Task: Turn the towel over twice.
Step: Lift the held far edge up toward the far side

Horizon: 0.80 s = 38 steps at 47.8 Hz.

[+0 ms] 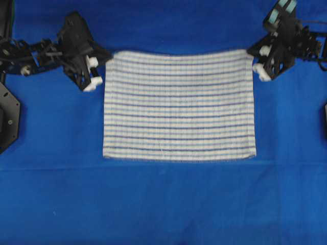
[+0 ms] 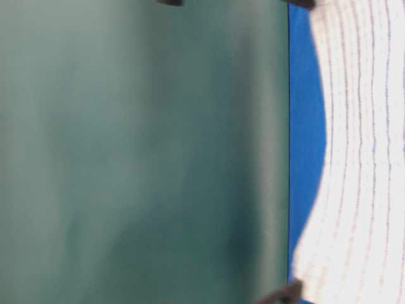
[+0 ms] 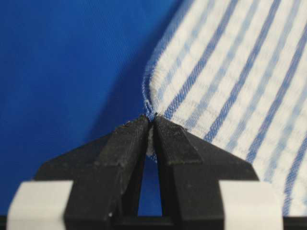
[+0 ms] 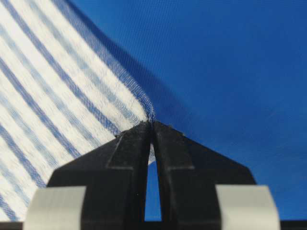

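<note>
Wrist views: each hand point(image 3: 152, 120) point(image 4: 152, 123) pinched onto a towel point(image 1: 179, 107) corner.

— What can't you make out from where you stand?

— Low down by the table, the towel point(image 2: 361, 158) is a soft blur, cut off on three sides. Two dark bits at its far corners are too clipped to name.

— And close up?

— Each towel corner vanishes between black fingers point(image 3: 136, 143), so the pinched tip is hidden.
</note>
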### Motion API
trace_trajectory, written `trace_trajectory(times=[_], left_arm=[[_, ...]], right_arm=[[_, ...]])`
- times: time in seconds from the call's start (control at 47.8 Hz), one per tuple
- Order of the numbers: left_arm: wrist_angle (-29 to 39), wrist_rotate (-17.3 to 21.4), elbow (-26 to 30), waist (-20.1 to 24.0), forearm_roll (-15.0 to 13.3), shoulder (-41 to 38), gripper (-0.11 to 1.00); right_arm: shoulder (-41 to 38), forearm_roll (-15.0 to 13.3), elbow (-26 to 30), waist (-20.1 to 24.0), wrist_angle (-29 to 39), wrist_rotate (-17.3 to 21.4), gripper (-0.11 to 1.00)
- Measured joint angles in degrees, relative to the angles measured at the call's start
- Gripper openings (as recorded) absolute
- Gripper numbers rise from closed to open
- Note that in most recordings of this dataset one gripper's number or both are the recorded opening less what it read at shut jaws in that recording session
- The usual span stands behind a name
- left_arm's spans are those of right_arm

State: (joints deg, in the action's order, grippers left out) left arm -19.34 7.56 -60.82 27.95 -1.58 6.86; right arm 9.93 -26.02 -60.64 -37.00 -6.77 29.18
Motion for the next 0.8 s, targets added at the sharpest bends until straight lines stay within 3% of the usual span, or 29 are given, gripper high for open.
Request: trace_trajectory(times=[0.209, 0.502, 0.795], left_arm=[[6.50, 5.10, 3.96, 2.37, 0.00, 8.35, 0.04], [15.38, 5.63, 10.28, 4.66, 0.26, 19.42, 0.04], [19.07, 5.63, 12.92, 4.66, 0.79, 26.28, 0.04]], right_arm=[[10.28, -1.49, 2.72, -3.87, 5.63, -0.88, 0.05], [25.93, -4.04, 8.70, -4.22, 15.21, -1.14, 0.05], [35.68, -4.04, 9.49, -1.93, 16.61, -1.14, 0.05]])
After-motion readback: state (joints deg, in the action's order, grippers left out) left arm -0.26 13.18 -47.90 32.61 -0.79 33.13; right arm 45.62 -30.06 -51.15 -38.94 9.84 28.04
